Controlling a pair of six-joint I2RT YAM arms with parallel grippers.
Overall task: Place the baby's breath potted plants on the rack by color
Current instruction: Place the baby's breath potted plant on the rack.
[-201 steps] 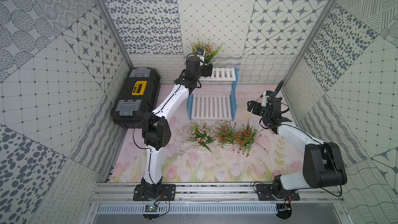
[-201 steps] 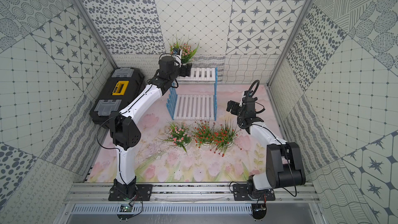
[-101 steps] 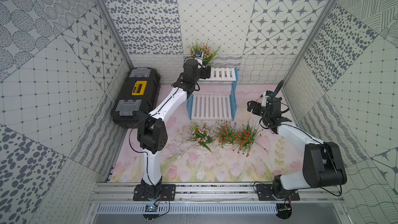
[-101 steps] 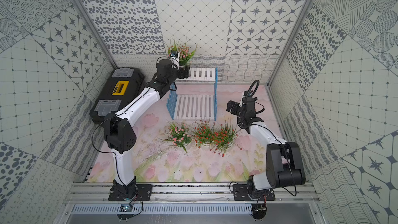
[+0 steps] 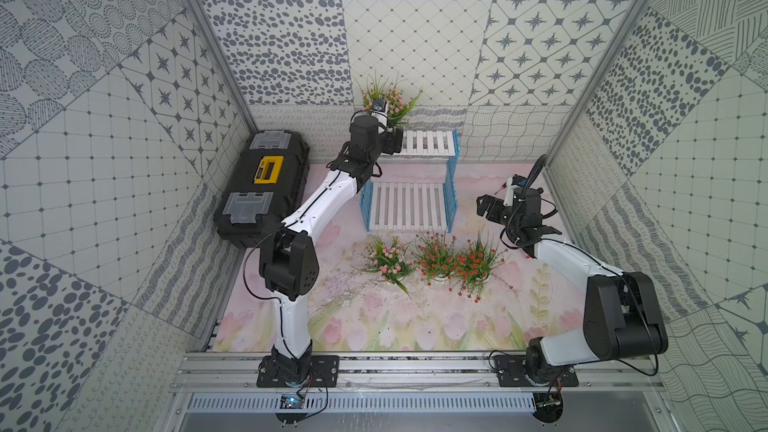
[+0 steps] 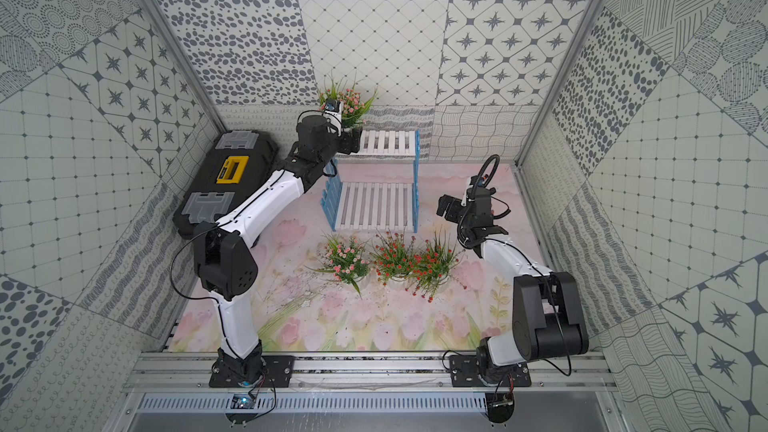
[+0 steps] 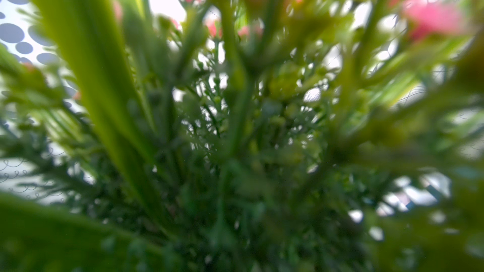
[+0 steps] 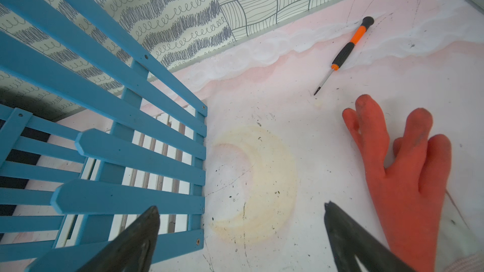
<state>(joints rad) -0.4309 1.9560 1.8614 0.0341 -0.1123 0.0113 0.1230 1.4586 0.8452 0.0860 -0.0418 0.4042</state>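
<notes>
Both top views look steeply down, sharing the whole table (image 5: 415, 326); the left wrist camera is buried in a pink-flowered plant (image 7: 235, 126); the right wrist closely overlooks the side of the rack (image 8: 131, 153).

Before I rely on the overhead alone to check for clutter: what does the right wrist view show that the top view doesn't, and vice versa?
Right wrist only: an orange glove lying on the mat. A top view only: a pink plant at the upper tier of the rack, a second pink plant and two red-orange plants on the mat. Both: the rack, the black toolbox (partly hidden in the wrist view) and the right gripper, fingers apart.
</notes>
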